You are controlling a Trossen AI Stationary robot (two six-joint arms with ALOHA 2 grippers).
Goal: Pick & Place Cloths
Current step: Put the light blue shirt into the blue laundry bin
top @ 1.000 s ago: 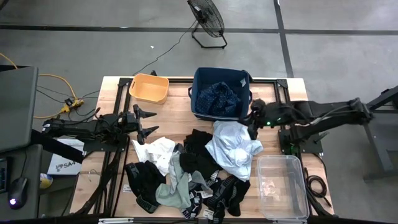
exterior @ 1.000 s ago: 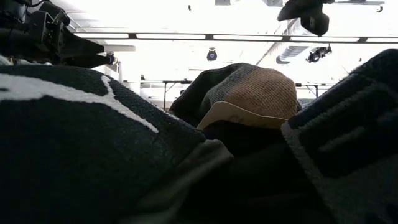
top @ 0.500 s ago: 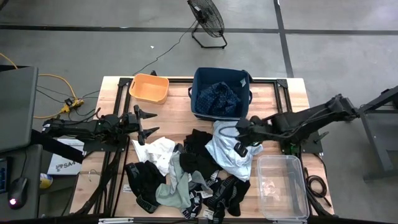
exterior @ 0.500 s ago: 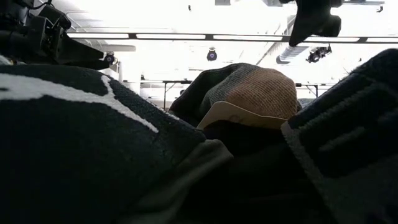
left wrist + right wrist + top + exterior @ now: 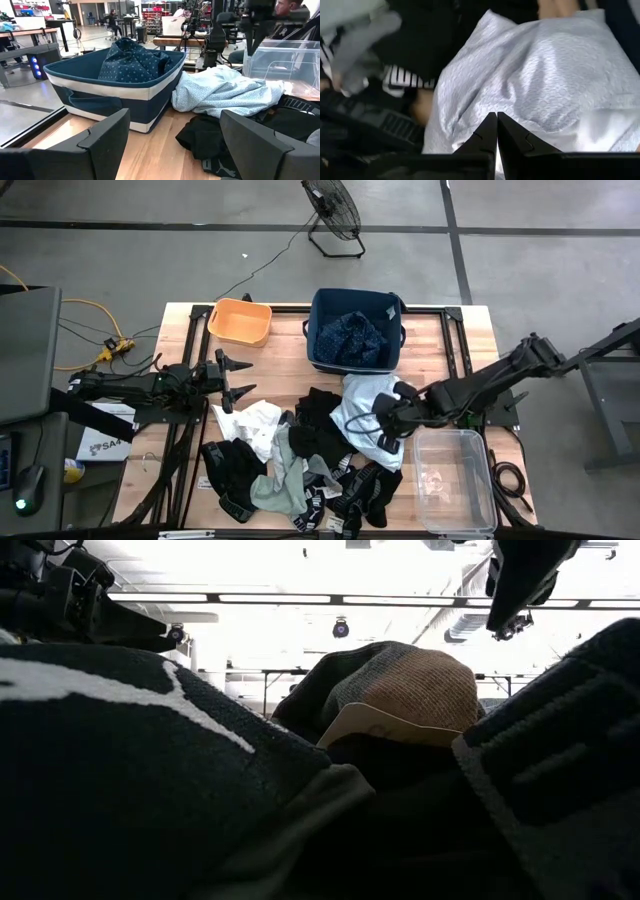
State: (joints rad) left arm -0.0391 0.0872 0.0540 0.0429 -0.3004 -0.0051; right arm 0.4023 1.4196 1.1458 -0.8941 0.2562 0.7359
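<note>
Movement is all on the right side: the right gripper [image 5: 390, 430] has swung away from the corner of the navy bin [image 5: 320, 350] and come down over the pale blue-white shirt [image 5: 360, 405], which lies on the desk [image 5: 285, 355] just in front of the bin, beside the clear tub [image 5: 455, 480]. In its wrist view the jaws are pressed together, empty, and hang just above the shirt's wrinkled cloth [image 5: 530, 90]. That reads as the start of a new pick: the jaws would have to part before they can pinch the fabric.

The left gripper [image 5: 232, 378] has not stirred; it waits above the desk's left side, near the orange tub [image 5: 240, 322], jaws apart and holding nothing.

The dark-blue patterned shirt [image 5: 350, 335] already sits inside the bin. Everything else is yet to be moved: black pieces [image 5: 320, 425], grey-green socks [image 5: 280, 480] and small white pieces [image 5: 250, 425] lie heaped on the desk's front half. The task looks to be at an early stage, with the pale shirt the likely next item.
</note>
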